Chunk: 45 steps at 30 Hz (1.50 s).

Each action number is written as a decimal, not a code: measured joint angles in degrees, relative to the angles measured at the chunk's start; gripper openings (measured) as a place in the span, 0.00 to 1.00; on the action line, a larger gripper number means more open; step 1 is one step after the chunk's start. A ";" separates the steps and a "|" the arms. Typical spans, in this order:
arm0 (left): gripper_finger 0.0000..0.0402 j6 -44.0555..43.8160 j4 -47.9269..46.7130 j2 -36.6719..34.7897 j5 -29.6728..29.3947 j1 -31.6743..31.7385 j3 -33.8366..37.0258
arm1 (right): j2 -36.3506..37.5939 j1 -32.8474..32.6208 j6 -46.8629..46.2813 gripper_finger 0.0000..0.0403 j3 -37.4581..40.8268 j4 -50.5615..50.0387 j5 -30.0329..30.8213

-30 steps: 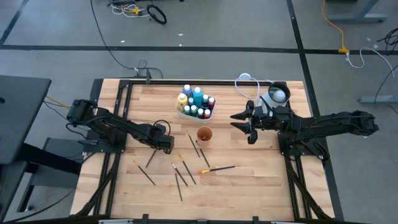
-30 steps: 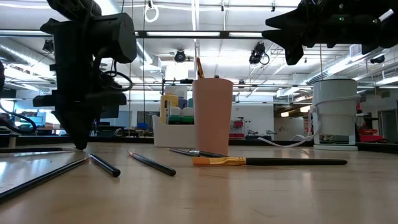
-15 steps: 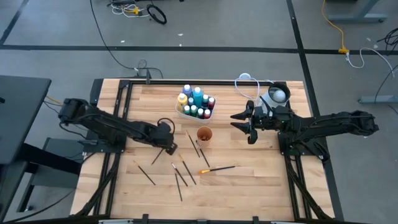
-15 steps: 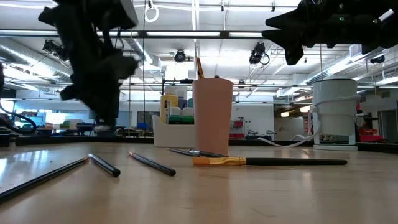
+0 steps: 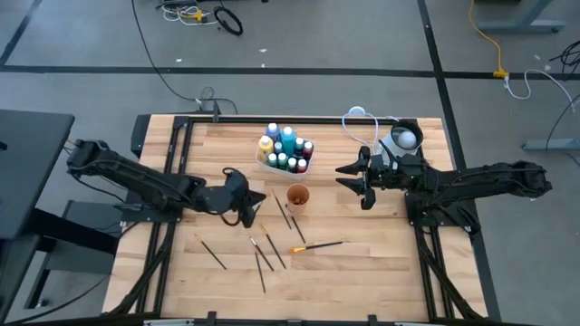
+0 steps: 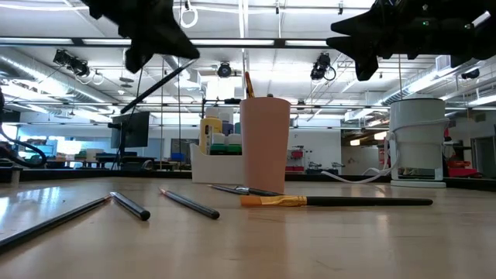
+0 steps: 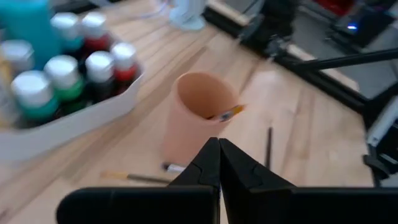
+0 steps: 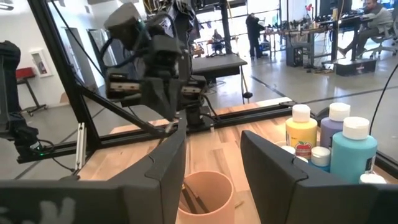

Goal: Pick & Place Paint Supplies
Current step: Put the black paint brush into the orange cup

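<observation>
Brush in question: a thin dark-handled paintbrush [image 6: 159, 84], slanting through the air, pinched in the tightly closed left gripper [image 5: 250, 206]. That arm reaches in low from the table's left side, its gripper raised just beside the peach-coloured plastic cup [image 5: 297, 196], which already holds a brush. The right gripper [image 5: 355, 179] hovers fairly wide, holding nothing, right of the cup. More dark brushes [image 5: 263, 254] lie on the wooden table [image 5: 362, 254].

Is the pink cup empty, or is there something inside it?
Not empty. The pink cup stands upright with a brush tip showing at its rim in the left wrist view, and dark handles lie inside it in the right wrist view.
</observation>
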<state>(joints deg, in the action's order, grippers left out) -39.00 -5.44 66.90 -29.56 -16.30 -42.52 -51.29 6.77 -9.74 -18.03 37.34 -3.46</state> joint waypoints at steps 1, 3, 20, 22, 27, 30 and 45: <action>0.01 1.09 1.65 0.04 -0.04 -0.34 0.00 | 0.00 0.01 0.00 0.39 -0.02 -0.09 0.00; 0.01 3.61 4.28 0.04 -0.49 -0.74 -0.02 | -0.02 0.00 0.00 0.39 0.00 -0.22 0.00; 0.00 21.24 18.55 0.06 -3.94 -2.55 0.00 | -0.02 0.01 0.00 0.39 0.00 -0.10 0.00; 0.00 24.67 21.15 0.22 -4.10 -2.55 0.00 | -0.02 0.00 -0.02 0.39 0.00 -0.11 0.00; 0.00 32.75 28.69 0.73 -3.89 -2.55 0.04 | -0.02 0.01 -0.01 0.39 0.00 -0.04 -0.01; 0.00 36.56 31.44 0.75 -3.91 -2.55 0.04 | -0.02 0.00 0.00 0.39 0.00 0.02 0.00; 0.00 51.67 62.51 15.74 0.11 2.30 0.00 | -0.02 0.01 -0.01 0.39 0.00 0.42 0.00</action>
<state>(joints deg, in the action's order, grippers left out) 12.67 57.06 82.63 -29.45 -14.00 -42.52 -51.31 6.78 -9.75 -18.02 37.76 -3.46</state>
